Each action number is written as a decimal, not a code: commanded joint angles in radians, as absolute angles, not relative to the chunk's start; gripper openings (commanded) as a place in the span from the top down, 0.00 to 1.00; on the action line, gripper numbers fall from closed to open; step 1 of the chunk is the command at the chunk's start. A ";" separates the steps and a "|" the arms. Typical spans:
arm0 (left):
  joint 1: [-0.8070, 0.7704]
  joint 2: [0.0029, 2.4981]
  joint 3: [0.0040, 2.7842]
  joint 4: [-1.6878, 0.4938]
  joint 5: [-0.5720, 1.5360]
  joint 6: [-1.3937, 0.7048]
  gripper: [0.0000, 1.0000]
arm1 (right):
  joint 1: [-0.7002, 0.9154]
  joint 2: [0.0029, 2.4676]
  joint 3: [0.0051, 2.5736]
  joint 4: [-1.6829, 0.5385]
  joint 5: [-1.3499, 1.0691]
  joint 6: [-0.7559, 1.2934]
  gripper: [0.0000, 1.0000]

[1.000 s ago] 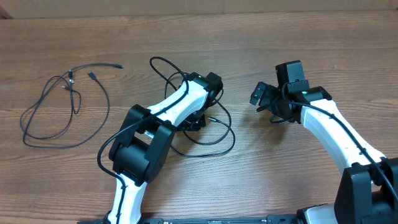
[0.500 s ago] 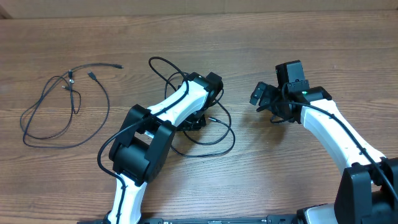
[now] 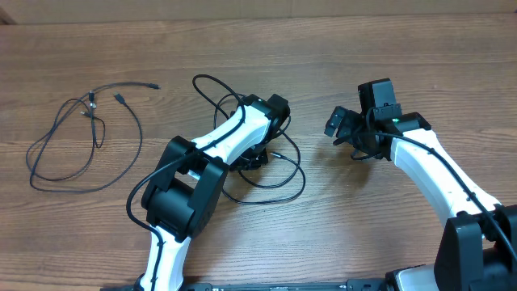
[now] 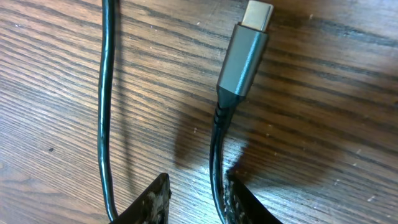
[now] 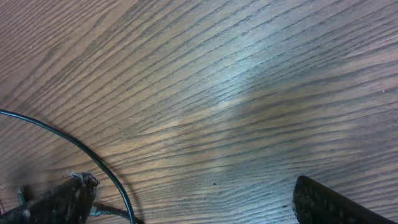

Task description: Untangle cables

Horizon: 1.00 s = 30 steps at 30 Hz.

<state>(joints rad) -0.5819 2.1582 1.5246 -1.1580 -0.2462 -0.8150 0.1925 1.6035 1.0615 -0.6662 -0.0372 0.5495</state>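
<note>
Left gripper [image 4: 196,202] stands narrowly parted around a cable [image 4: 216,155] below its plug [image 4: 244,59], not clamping it; right gripper [image 5: 193,190] gapes wide, empty.

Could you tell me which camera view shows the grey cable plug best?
The left wrist view: the grey plug is close and sharp, its metal tip visible. The overhead is too distant to make it out; the right wrist shows only a thin cable arc.

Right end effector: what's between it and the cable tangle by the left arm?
Bare table only, per overhead, between right end effector and cable tangle.
</note>
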 commanded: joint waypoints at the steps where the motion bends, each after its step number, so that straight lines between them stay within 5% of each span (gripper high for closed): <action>1: -0.585 2.186 1.474 -1.150 -0.164 -0.835 0.69 | 0.195 1.599 1.062 -0.660 -0.027 0.545 0.00; 7: -0.583 2.186 1.444 -1.157 -0.157 -0.834 0.71 | 0.195 1.599 1.062 -0.660 -0.027 0.545 0.00; 11: -0.577 2.186 1.444 -1.176 -0.158 -0.803 0.93 | 0.195 1.599 1.062 -0.660 -0.027 0.545 0.00; 30: -0.561 2.186 1.448 -1.186 -0.150 -0.672 0.96 | 0.195 1.599 1.062 -0.660 -0.027 0.545 0.00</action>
